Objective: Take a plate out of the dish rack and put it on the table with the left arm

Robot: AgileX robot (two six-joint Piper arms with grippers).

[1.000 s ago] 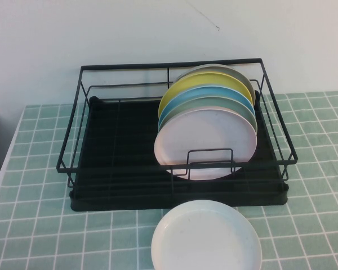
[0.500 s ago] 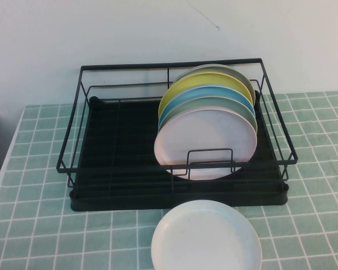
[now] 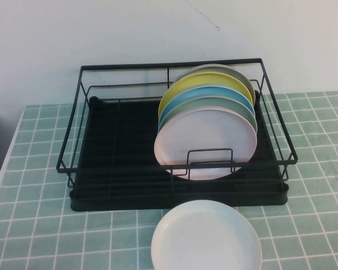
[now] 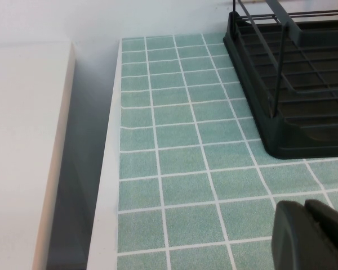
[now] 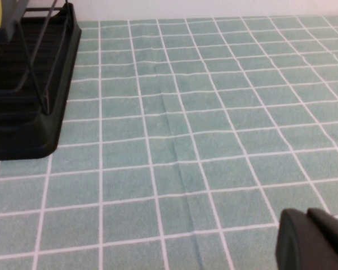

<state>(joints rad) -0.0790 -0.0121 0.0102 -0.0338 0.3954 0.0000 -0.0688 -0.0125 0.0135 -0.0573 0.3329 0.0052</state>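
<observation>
We begin with the table [image 3: 39,225], tiled in pale green, which carries everything here. The dish rack [image 3: 101,169] stands across its far middle, close to the wall, its long side running left to right. Inside, toward the rack's right end, a row of plates stands on edge, faces toward the front rail; the plate [image 3: 205,143] we want, pale pink-lilac, is the frontmost of them, just behind a small wire loop [image 3: 209,160] on the front rail. Behind it stand a grey-green plate [image 3: 245,109], a blue plate [image 3: 214,94] and a yellow plate [image 3: 177,90]. A white plate [image 3: 205,239] already lies flat at the table's near edge, in front of the rack.

Neither arm shows in the high view. In the left wrist view the left gripper [image 4: 312,236] hangs low over the tiles near the table's left edge, its dark fingers pressed together and holding nothing, with the rack's left near corner ahead of it. So the plate lies across the rack from it, toward the right end. In the right wrist view the right gripper [image 5: 312,239] sits above bare tiles off the rack's right end, fingers likewise together and empty; it looks nearer to the plates, yet the task names the left.

We judge the reach not yet begun: the left gripper must open, rise over the front rail and meet the pink plate's upper rim.
</observation>
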